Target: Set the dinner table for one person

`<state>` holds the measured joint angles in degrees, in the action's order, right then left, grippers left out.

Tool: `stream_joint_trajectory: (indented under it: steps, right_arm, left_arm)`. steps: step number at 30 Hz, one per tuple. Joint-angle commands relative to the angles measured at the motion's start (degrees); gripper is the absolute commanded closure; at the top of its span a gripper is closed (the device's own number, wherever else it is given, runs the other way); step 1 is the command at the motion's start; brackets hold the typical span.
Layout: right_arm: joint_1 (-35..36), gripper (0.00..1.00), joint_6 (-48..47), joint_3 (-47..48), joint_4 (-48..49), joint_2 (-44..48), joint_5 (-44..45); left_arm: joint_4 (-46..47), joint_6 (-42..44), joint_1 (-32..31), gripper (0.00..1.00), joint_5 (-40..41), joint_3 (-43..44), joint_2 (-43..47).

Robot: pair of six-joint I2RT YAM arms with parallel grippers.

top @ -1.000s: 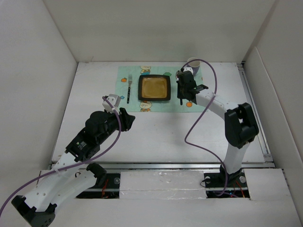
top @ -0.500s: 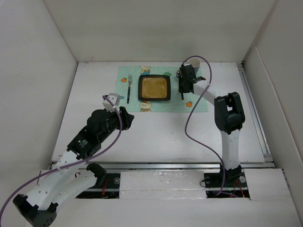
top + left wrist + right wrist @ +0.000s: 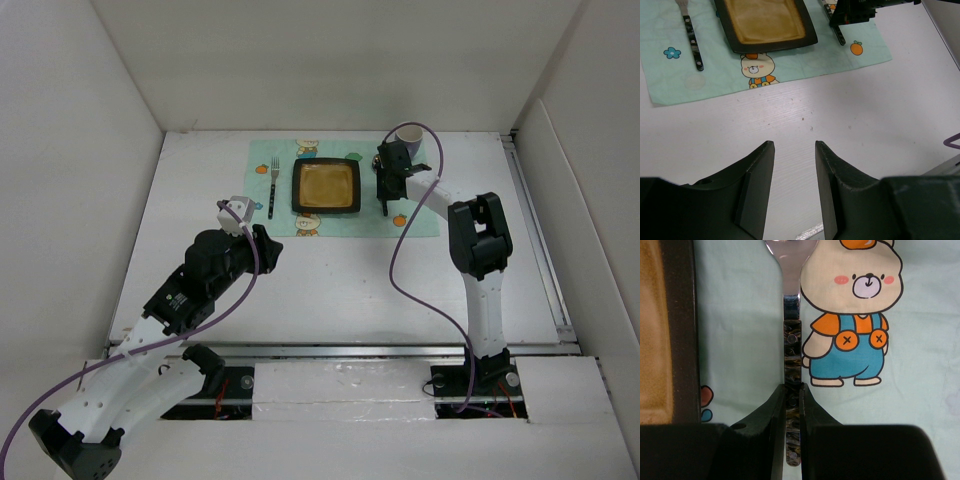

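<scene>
The white dinner table [image 3: 350,290] carries a mint-green cartoon cloth [image 3: 335,226]. On the cloth lie a black square plate [image 3: 326,186] with a tan inside and a fork [image 3: 273,188] to its left. My right gripper [image 3: 385,190] is just right of the plate. In the right wrist view it [image 3: 792,390] is shut on the dark marbled handle of a silver utensil [image 3: 792,350], which lies low over the cloth beside the plate's rim [image 3: 682,340]. My left gripper [image 3: 794,150] is open and empty above bare table, in front of the cloth.
A white cup [image 3: 410,135] stands at the back right corner of the cloth, just behind my right gripper. A silver rail [image 3: 340,350] runs along the table's near edge. White walls enclose the table on three sides.
My right arm has folded inward and reached a little farther back, its gripper staying beside the plate's right edge with the utensil. The left arm has not moved.
</scene>
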<state>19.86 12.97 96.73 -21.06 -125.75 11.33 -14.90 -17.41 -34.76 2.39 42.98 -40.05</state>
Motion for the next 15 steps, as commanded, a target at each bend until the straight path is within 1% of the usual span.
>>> stream_joint_trajectory:
  steps: [1, 4, 5, 7, 8, 10, 11, 13, 14, 15]
  right_arm:
    - [-0.35, 0.98, 0.65, 2.15, 0.84, -0.37, -0.79]
    - [-0.35, 0.86, 1.00, 0.66, 2.25, 0.33, -1.23]
    - [-0.35, 0.79, 1.18, 0.57, 2.16, 0.51, -1.31]
    - [-0.35, 0.72, 1.53, -0.13, 2.34, 2.08, -1.05]
    - [-0.35, 0.65, 1.62, -0.66, 2.69, 2.70, -1.05]
    - [-0.35, 0.59, 1.71, -1.45, 3.22, 4.28, -0.79]
    - [-0.35, 0.54, 1.79, -1.63, 3.04, 5.94, -0.87]
    - [-0.35, 0.49, 1.88, -2.33, 2.60, 8.32, -0.79]
    - [-0.35, 0.45, 1.88, -3.55, 2.78, 11.12, -0.70]
    - [-0.35, 0.42, 1.97, -4.26, 2.78, 12.71, -0.52]
  left_arm:
    - [1.53, 0.53, 0.22, 0.65, -0.28, 0.79, 0.33]
    - [1.36, 0.45, 0.22, 0.65, 0.07, 0.70, 0.24]
    - [1.27, 0.45, 0.22, 0.65, -0.11, 0.70, 0.24]
    - [1.45, 0.45, 0.22, 0.65, -0.11, 0.70, 0.24]
    - [1.36, 0.45, 0.22, 0.65, 0.24, 0.79, 0.41]
    - [1.19, 0.27, 0.22, 0.64, 0.68, 0.79, 0.41]
    - [1.10, 0.36, 0.22, 0.64, 0.68, 0.79, 0.41]
    - [1.19, 0.36, 0.22, 0.62, 0.59, 0.79, 0.42]
    - [1.18, 0.36, 0.22, 0.62, 0.86, 0.87, 0.50]
    - [1.10, 0.18, 0.22, 0.61, 1.12, 0.88, 0.42]
